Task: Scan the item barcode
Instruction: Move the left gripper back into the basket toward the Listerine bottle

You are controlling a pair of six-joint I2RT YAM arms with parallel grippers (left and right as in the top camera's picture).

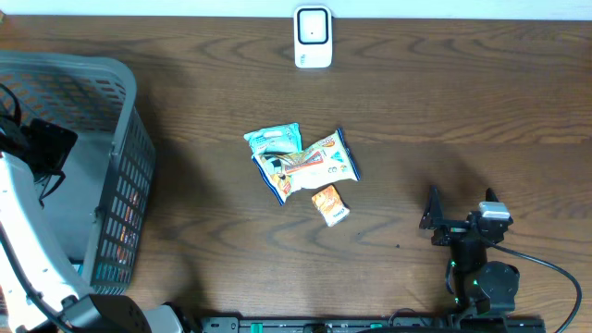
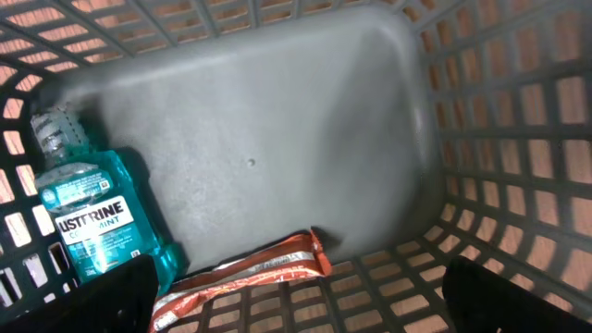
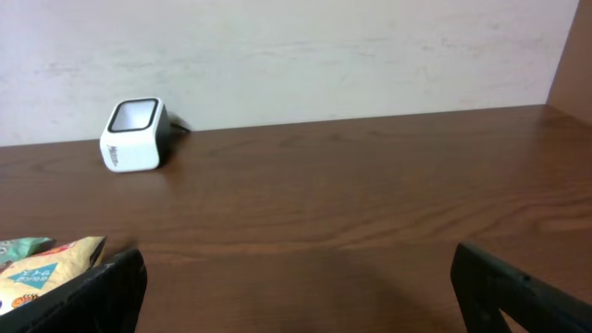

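Observation:
The white barcode scanner stands at the table's far edge, and also shows at the left of the right wrist view as the same scanner. Three snack packets lie mid-table: a teal one, a larger cream one and a small orange one. My left gripper hangs open inside the grey basket, above a teal Listerine bottle and an orange-red wrapper, holding nothing. My right gripper stands open near the front right, empty, right of the packets.
The grey mesh basket fills the table's left side, with my left arm reaching into it. A black cable trails from the right gripper. A pale wall rises behind the scanner.

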